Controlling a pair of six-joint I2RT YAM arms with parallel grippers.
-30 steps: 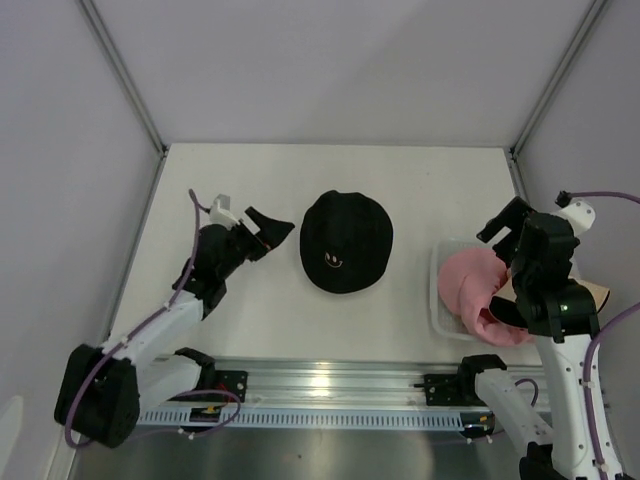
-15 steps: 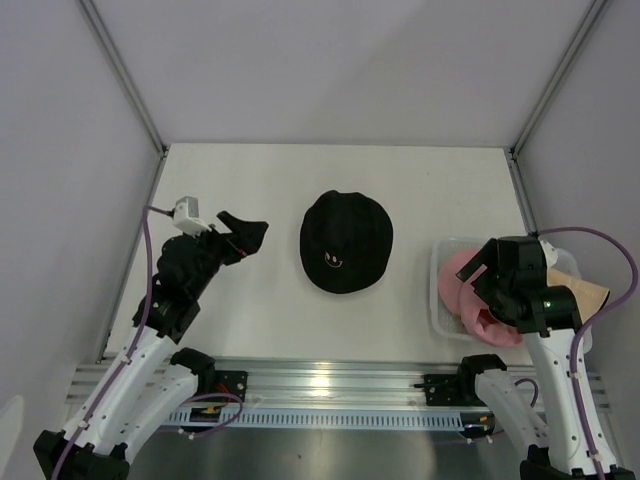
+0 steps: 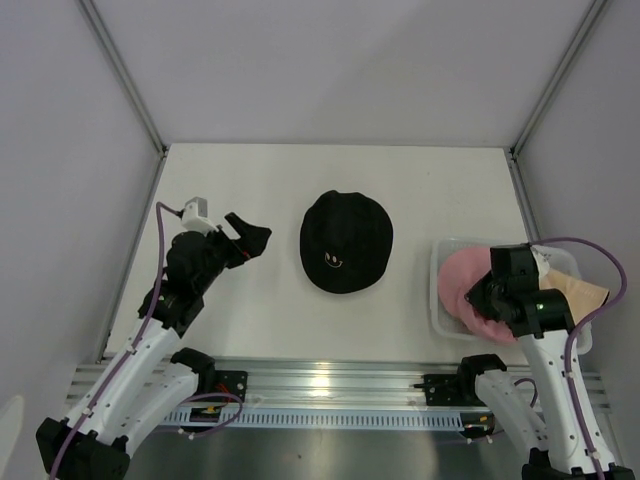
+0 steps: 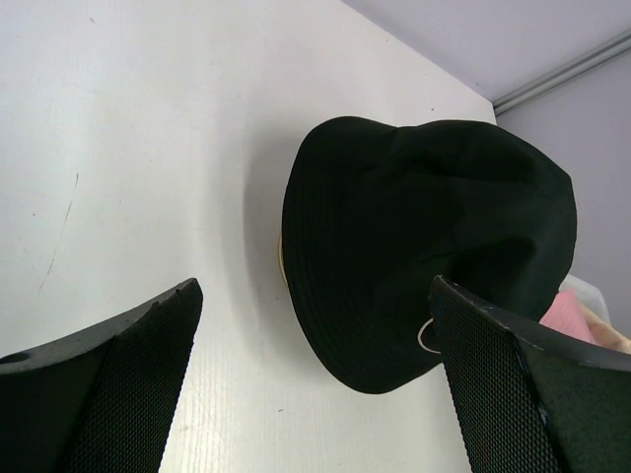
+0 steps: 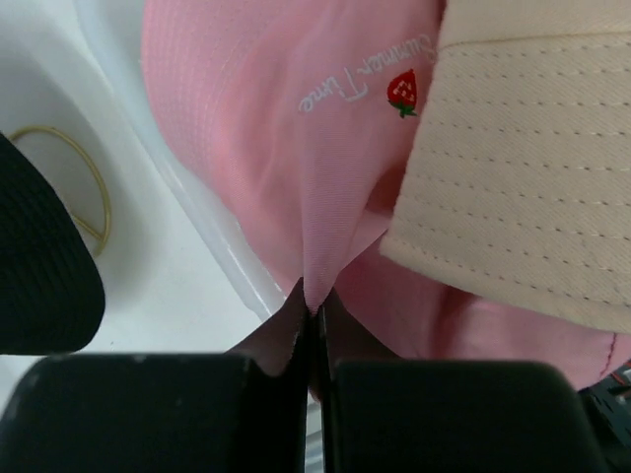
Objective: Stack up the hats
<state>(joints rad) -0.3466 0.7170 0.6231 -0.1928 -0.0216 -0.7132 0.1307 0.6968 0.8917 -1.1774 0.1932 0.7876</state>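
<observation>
My right gripper (image 5: 314, 313) is pressed together on a fold of the pink hat (image 5: 286, 138), pinching the cloth where it bunches under the beige hat (image 5: 532, 168). Both hats lie in the white basket (image 3: 437, 305), well to the right of the black hat (image 3: 346, 242). The black hat sits alone, crown up, with nothing on it, so by my reckoning no stacking is done yet. I only have a grip on the pink one, which I must carry over onto the black hat, with the beige one after it. My right wrist tips steeply down over the basket, and its forearm runs back toward my base, nearer than the black hat and to its right. My left gripper (image 3: 248, 236) hangs spread wide and empty just left of the black hat, aimed at it. Its forearm slopes back and down to its own base, nearer and further left.
</observation>
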